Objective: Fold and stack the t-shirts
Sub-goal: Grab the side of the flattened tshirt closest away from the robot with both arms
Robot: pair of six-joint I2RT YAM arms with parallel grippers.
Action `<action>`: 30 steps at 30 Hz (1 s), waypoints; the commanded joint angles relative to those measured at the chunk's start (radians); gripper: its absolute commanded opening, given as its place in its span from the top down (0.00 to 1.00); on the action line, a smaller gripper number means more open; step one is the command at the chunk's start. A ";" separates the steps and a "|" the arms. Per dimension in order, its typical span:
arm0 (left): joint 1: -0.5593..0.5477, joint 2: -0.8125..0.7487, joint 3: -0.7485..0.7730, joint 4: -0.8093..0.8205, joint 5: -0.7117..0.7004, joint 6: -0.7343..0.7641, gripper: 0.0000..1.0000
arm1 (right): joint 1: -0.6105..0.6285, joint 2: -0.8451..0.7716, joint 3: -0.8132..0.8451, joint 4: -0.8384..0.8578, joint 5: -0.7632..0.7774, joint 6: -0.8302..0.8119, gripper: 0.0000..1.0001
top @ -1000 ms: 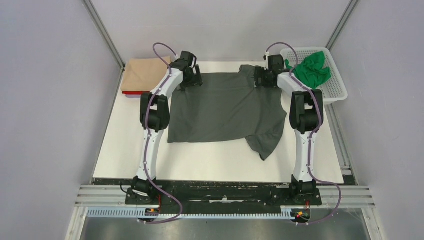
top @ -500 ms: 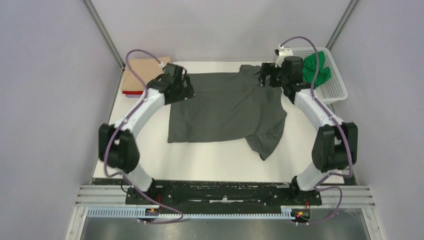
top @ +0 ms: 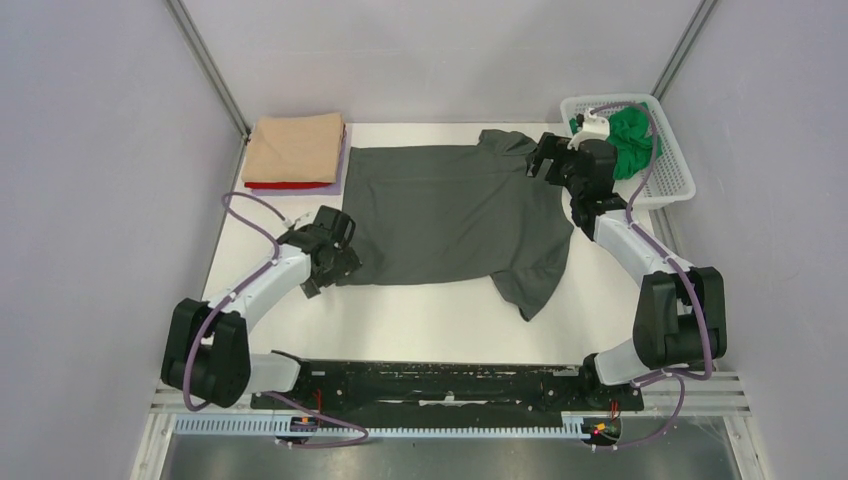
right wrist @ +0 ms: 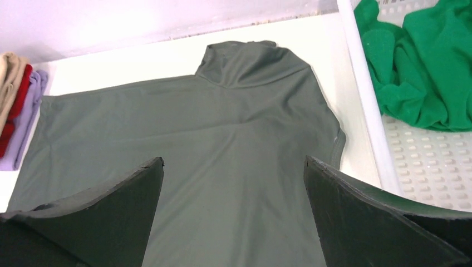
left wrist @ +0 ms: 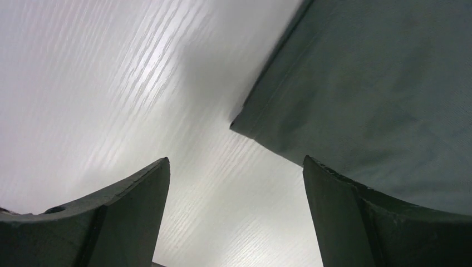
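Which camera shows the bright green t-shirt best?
The right wrist view: the crumpled bright green cloth t-shirt lies large in the white plastic mesh basket. The top view shows it small, partly behind the right arm. The left wrist view misses it.

Dark grey t-shirt point(top: 455, 215) flat mid-table

Left end effector point(left wrist: 235, 161) spread, right end effector point(right wrist: 234, 160) spread, seemingly raised

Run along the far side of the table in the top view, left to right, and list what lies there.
tan t-shirt on top of the folded stack → dark grey t-shirt spread flat → green t-shirt bunched in the white basket
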 commanded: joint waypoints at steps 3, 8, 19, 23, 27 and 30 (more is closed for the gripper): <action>0.002 -0.066 -0.129 0.070 -0.056 -0.253 0.16 | -0.004 -0.013 -0.015 0.102 -0.008 0.000 0.02; 0.002 -0.079 -0.196 0.171 -0.092 -0.392 0.27 | -0.004 0.003 0.006 0.051 -0.063 -0.051 0.02; 0.002 -0.132 -0.243 0.261 -0.048 -0.445 0.33 | -0.004 0.013 0.038 0.006 -0.051 -0.105 0.02; 0.002 -0.163 -0.221 0.224 -0.044 -0.440 0.33 | -0.005 0.024 0.050 -0.008 -0.060 -0.110 0.02; 0.002 -0.207 -0.208 0.201 -0.016 -0.410 0.33 | -0.004 0.031 0.057 -0.018 -0.055 -0.120 0.02; 0.002 -0.221 -0.213 0.204 -0.025 -0.395 0.32 | -0.004 0.036 0.059 -0.024 -0.041 -0.123 0.02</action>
